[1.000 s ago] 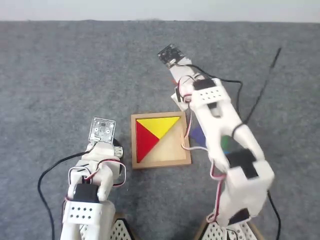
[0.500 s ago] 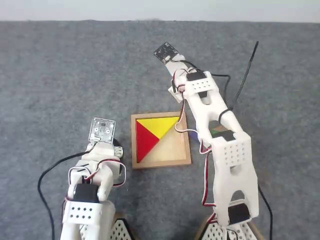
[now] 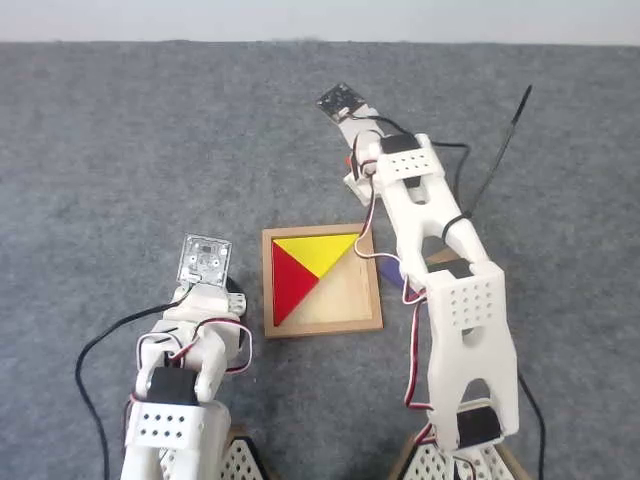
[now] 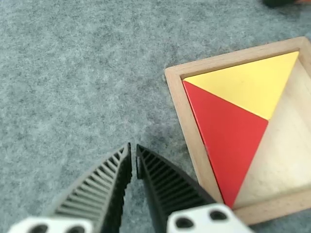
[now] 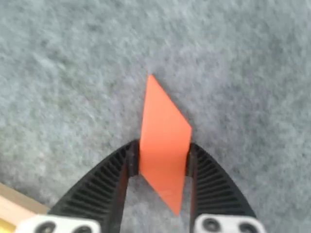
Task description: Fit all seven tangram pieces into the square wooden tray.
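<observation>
From above, the square wooden tray [image 3: 321, 327] lies on the grey felt-covered bench [image 3: 120, 150], between the two arms. A yellow triangle [image 3: 318, 252] sits along its far side and a red triangle [image 3: 289, 282] along its left side, two of their short edges touching; the rest of the tray floor is bare wood. The right arm [image 3: 440, 270] stretches out past the tray's right edge to a spot beyond the far right corner. A blue piece [image 3: 392, 270] shows just beside the tray's right rim, mostly hidden under that arm, so its shape cannot be told. The left arm [image 3: 190, 350] is folded back, left of the tray.

In the left wrist view, the left claw [image 4: 133, 153] is clenched on nothing, its tips almost touching over bare felt, near the tray rim [image 4: 177, 104] but apart from it. The red triangle [image 4: 226, 133] and yellow triangle [image 4: 248, 85] lie flat inside.

In the right wrist view, the right claw [image 5: 163, 150] grasps an orange parallelogram [image 5: 163, 131], one finger against each long side. The piece appears to rest on the felt, well outside the tray, whose corner [image 5: 12, 208] shows at the edge
</observation>
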